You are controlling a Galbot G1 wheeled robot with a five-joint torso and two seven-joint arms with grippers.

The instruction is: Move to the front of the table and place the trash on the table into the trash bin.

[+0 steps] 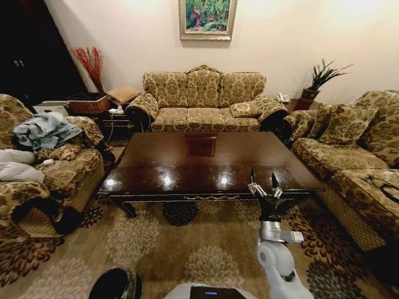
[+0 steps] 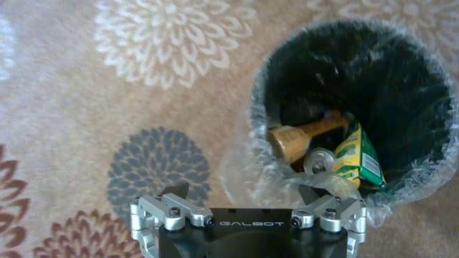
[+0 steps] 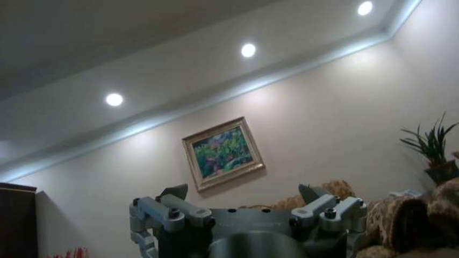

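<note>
Black trash bin holding bottle, green wrapper, both grippers' jaws open

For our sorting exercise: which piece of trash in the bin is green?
The green wrapper with yellow edging, leaning against the trash bin wall beside the brown-orange bottle.

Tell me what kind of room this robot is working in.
Most likely a home living room: patterned sofas ring a dark wooden coffee table on a floral carpet, with a framed painting on the wall.
</note>
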